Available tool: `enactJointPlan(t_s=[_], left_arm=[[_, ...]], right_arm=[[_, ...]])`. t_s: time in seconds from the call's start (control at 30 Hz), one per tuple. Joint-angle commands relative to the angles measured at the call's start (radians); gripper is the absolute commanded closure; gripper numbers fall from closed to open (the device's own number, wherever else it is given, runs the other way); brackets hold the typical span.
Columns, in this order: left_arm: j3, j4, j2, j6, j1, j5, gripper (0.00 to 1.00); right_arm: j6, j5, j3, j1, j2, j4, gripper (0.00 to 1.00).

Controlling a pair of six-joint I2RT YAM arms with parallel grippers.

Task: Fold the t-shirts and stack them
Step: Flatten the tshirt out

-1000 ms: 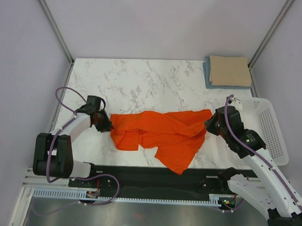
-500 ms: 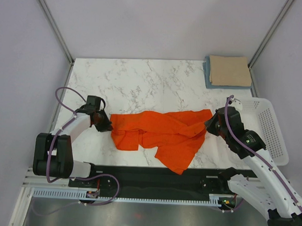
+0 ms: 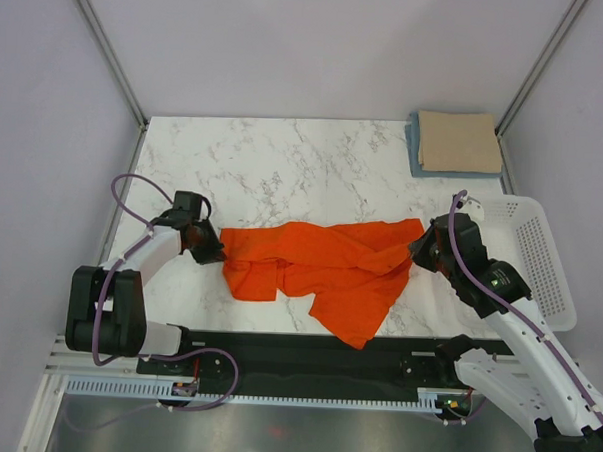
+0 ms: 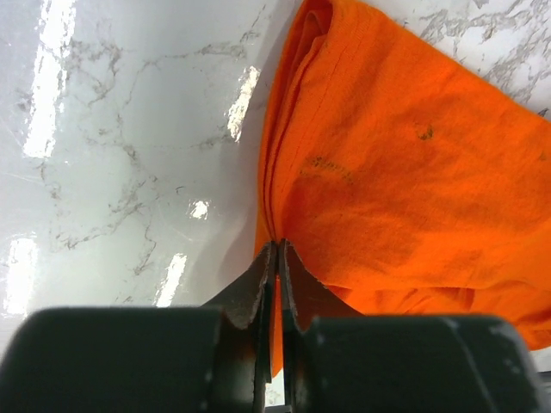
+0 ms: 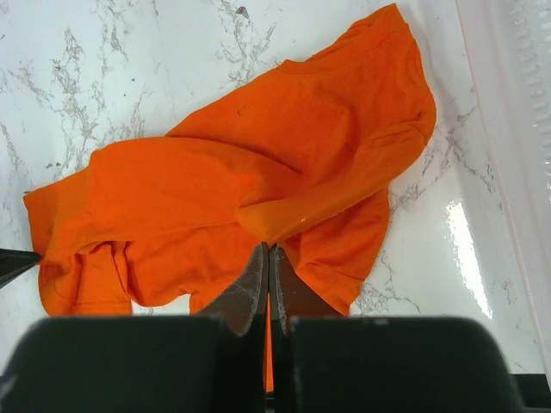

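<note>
White perforated plastic basket (image 3: 548,259) at the right edge of the white marble table (image 3: 284,165)

The bright orange cloth t-shirt (image 3: 324,272) is lying crumpled across the near middle of the white marble bench (image 3: 284,165), blocking that strip. Bare marble is showing across the far half. A folded tan-beige t-shirt (image 3: 457,141) atop a light blue t-shirt (image 3: 414,151) is occupying the far right corner. A white perforated plastic basket (image 3: 540,256) is crowding the right edge.
</note>
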Motion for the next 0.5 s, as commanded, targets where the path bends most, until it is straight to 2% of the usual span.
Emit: enactJointPlan(t_s=[0.0, 0.03, 0.27, 0.3, 0.33, 0.37, 0.47], left_arm=[[0.032, 0.011, -0.017, -0.005, -0.007, 0.013, 0.93], [0.034, 0.009, -0.017, -0.005, -0.007, 0.013, 0.98], [0.061, -0.014, -0.036, -0.008, -0.007, 0.013, 0.98], [0.072, -0.031, -0.029, -0.002, -0.007, 0.019, 0.95], [0.080, -0.035, -0.023, -0.002, -0.008, 0.023, 0.82], [0.087, -0.034, -0.013, 0.001, -0.008, 0.030, 0.77], [0.083, -0.032, 0.006, 0.009, -0.008, 0.031, 0.74]], right_arm=[[-0.005, -0.001, 0.001, -0.003, -0.014, 0.028, 1.00], [-0.005, -0.001, -0.002, -0.004, -0.016, 0.028, 1.00], [-0.012, 0.017, -0.002, -0.003, -0.016, 0.026, 1.00], [-0.014, 0.025, 0.001, -0.003, -0.014, 0.022, 1.00], [-0.017, 0.033, 0.012, -0.004, -0.013, 0.019, 1.00], [-0.017, 0.036, 0.015, -0.003, -0.013, 0.017, 1.00], [-0.015, 0.028, 0.021, -0.003, -0.011, 0.017, 1.00]])
